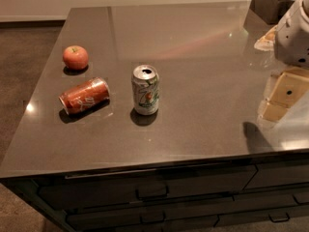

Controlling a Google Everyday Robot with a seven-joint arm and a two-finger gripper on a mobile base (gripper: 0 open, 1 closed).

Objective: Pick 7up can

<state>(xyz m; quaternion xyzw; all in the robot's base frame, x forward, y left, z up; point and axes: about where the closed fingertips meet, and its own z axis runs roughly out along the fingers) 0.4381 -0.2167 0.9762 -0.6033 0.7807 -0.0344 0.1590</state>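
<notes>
The 7up can (145, 90) stands upright on the dark grey countertop (193, 52), left of its middle. It is silver-white with green and red markings and an opened silver top. My gripper (283, 96) shows as tan and cream parts at the right edge of the view, well above the counter and well to the right of the can. It is far from the can and touches nothing that I can see. The white arm housing (294, 30) sits above it.
A red-orange soda can (84, 95) lies on its side left of the 7up can. A red apple (75, 57) sits behind that. A dark container (273, 4) stands at the back right corner. The counter's front edge has drawers (152, 191) below.
</notes>
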